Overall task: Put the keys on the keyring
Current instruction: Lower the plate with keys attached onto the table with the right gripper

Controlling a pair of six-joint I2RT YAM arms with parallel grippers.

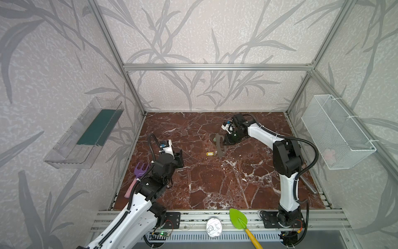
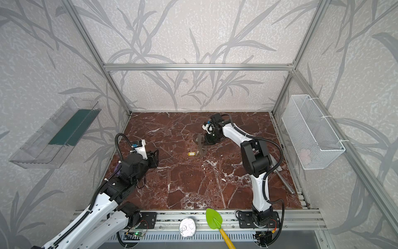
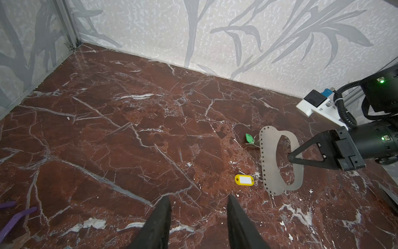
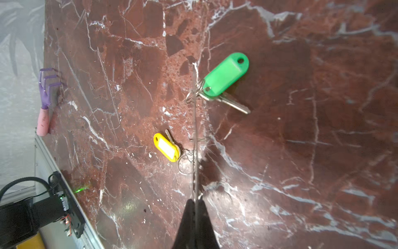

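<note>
Right pincer [image 3: 289, 156] was clamped on upright keyring [image 3: 269, 155]; left pincer [image 3: 198, 197] apart, empty. Green-tagged key [image 4: 226, 74] looked threaded; yellow-tagged key [image 3: 244, 180] beside it looked threaded too.

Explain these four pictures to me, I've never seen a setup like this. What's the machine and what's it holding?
Two white-and-black robot arms work at a red-brown marble table. Two pictures look down from overhead; the other two come from a camera on each arm's wrist. The right claw is shut on the keyring, a flat grey metal plate with a big oval opening. By its holed edge lie a silvery key with a green tag and a silvery key with a yellow tag. The left claw is open and empty.
</note>
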